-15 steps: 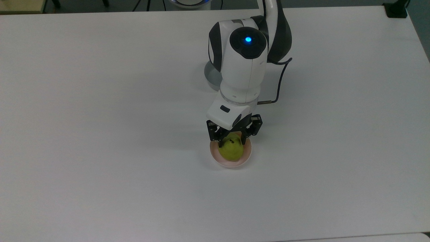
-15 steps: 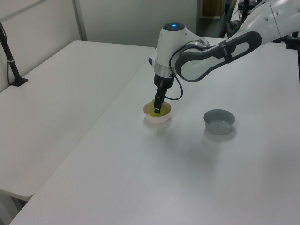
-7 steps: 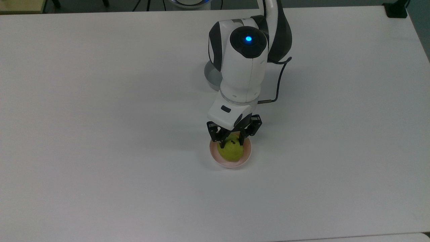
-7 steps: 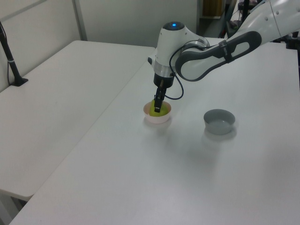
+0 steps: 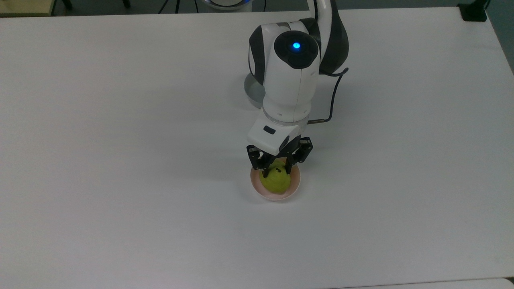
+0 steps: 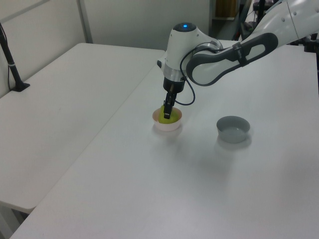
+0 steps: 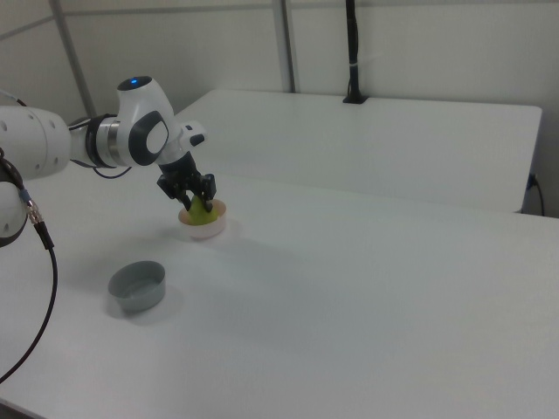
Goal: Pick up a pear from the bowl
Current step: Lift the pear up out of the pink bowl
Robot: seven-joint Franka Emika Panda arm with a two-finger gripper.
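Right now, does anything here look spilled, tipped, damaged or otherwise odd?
Nothing stands out. The pear sits in the pink bowl with the claw around its top; the grey bowl stands upright and apart on the table.

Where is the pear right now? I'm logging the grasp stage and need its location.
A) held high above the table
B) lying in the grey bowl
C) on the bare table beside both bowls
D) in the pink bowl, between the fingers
D: the pear sits in the pink bowl with the gripper straddling its top; the grey bowl stands apart.
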